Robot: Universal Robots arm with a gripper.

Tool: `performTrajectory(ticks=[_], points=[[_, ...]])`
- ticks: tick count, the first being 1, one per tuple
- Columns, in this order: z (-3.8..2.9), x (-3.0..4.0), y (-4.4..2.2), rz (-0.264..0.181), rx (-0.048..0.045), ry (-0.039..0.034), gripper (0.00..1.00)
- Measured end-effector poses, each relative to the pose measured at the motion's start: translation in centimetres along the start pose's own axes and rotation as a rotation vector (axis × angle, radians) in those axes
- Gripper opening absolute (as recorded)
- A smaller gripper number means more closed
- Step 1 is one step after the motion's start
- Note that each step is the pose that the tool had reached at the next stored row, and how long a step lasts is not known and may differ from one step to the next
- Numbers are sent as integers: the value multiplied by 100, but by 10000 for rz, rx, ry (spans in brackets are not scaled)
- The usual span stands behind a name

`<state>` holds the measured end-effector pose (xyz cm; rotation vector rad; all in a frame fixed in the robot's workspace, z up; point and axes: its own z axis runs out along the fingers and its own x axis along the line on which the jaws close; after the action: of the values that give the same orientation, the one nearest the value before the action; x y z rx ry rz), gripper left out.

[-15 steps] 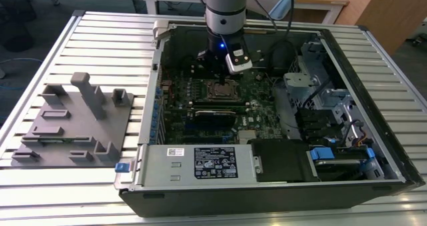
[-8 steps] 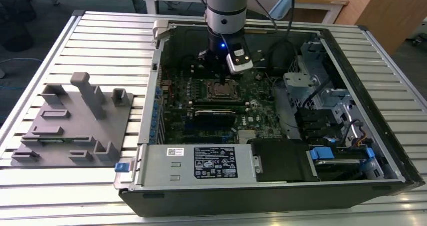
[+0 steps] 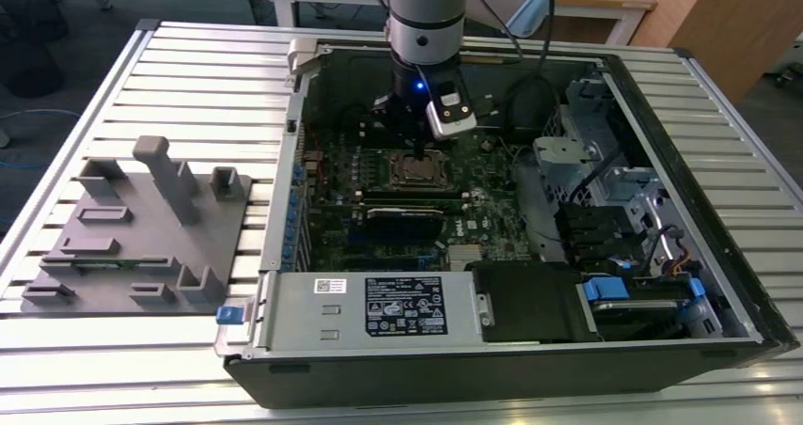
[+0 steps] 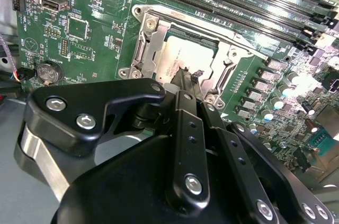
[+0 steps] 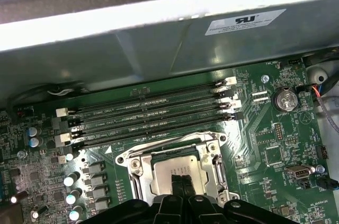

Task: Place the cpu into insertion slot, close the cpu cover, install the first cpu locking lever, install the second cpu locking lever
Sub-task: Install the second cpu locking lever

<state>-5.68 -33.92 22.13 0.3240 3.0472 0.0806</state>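
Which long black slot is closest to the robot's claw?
The memory slot right beside the insertion slot rim is closest. The gripper sits over the cpu there; the other three slots lie farther off, toward the grey case wall.

Cpu [image 5: 175, 168] top – dull silver-grey metal, matt. Cpu cover [image 5: 139, 168] – thin bright metal, glossy where lit. Gripper [image 4: 186, 78] links: black, smooth, semi-matt, with shiny steel screws. Motherboard [image 5: 265, 128] glossy green. Table [image 3: 201, 86] – ribbed, pale brushed metal.
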Motion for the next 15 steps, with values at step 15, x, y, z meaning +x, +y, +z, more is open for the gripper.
performTrajectory(ticks=[15], points=[[17, -36, -14, -178, 31, 2, 10]])
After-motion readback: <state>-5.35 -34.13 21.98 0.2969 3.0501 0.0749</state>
